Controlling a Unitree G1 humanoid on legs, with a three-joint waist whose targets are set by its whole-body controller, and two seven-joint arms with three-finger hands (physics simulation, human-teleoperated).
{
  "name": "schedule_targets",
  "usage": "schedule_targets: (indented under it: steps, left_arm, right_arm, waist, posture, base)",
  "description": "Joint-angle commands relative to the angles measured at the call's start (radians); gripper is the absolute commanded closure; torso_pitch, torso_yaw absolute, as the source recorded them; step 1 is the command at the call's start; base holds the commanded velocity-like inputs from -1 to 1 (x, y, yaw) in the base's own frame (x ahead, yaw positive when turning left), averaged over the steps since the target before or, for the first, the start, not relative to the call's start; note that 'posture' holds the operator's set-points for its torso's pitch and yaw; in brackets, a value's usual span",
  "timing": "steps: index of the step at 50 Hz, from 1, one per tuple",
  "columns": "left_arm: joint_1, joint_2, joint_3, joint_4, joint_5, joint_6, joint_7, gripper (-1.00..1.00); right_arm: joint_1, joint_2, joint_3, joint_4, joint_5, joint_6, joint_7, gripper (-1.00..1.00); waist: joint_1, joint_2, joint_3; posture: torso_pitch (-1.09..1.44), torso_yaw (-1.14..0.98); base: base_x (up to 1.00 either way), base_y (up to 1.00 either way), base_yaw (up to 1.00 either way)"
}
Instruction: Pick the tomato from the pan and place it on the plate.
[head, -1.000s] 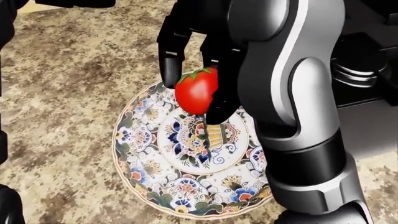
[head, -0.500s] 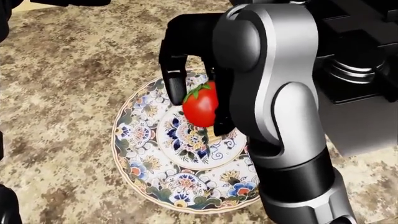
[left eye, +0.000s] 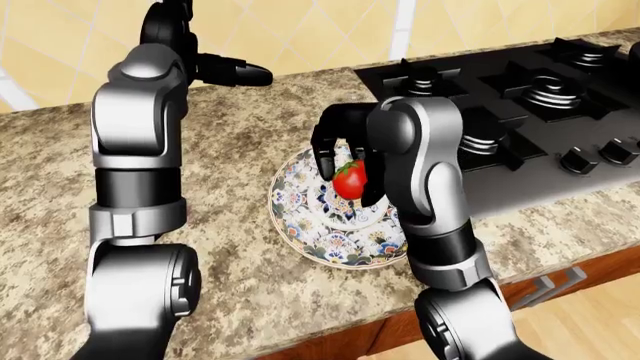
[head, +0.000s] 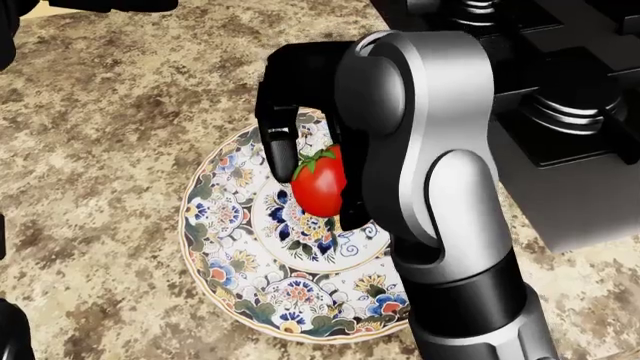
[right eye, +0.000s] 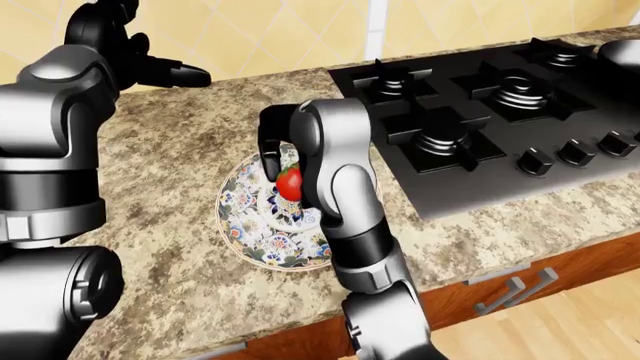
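**Tomato held over plate**

Speckled brown granite worktop (left eye: 250, 300), nearest edge along the left-eye view's bottom. Round floral-patterned ceramic plate (head: 225, 255) lying on it. Right robot hand (head: 305, 161), black fingers clenched around the red round tomato with green stalk (head: 320, 184), poised above the plate's centre; contact with the plate cannot be told. Black gas hob (left eye: 520, 97) beside, right. Left robot hand (left eye: 235, 73), raised farther off, fingers extended, grasping nothing.
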Motion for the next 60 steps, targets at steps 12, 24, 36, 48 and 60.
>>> schedule_targets:
  steps: [12,24,36,48,60]
  left_arm:
    - [-0.044,0.016,0.008,-0.021,0.004,-0.037,0.005,-1.0]
    - [-0.047,0.019,0.009,-0.027,0.003,-0.03,0.003,-1.0]
    - [-0.041,0.016,0.008,-0.033,0.004,-0.029,0.003,-1.0]
    - [-0.038,0.016,0.009,-0.037,0.003,-0.026,0.003,-1.0]
    - [-0.036,0.015,0.009,-0.034,0.001,-0.029,0.002,-1.0]
  right_arm:
    - [-0.02,0.0,-0.005,-0.014,-0.011,-0.008,-0.046,1.0]
    - [-0.015,0.004,-0.004,0.009,-0.012,-0.014,-0.067,1.0]
    - [0.011,0.007,-0.003,0.026,-0.003,-0.021,-0.124,1.0]
    - [0.022,0.009,0.0,0.033,0.002,-0.02,-0.14,1.0]
    - [0.025,0.008,-0.001,0.032,0.001,-0.012,-0.133,-0.69]
  waist:
    - [-0.001,0.004,-0.035]
    - [-0.002,0.005,-0.035]
    - [-0.001,0.005,-0.037]
    - [0.0,0.004,-0.037]
    - [0.001,0.002,-0.035]
  posture:
    - [0.0,0.0]
    - [0.0,0.0]
    - [0.0,0.0]
    - [0.0,0.0]
    - [0.0,0.0]
  base:
    - [0.0,0.0,0.0]
    - [0.0,0.0,0.0]
    - [0.0,0.0,0.0]
    - [0.0,0.0,0.0]
    - [0.0,0.0,0.0]
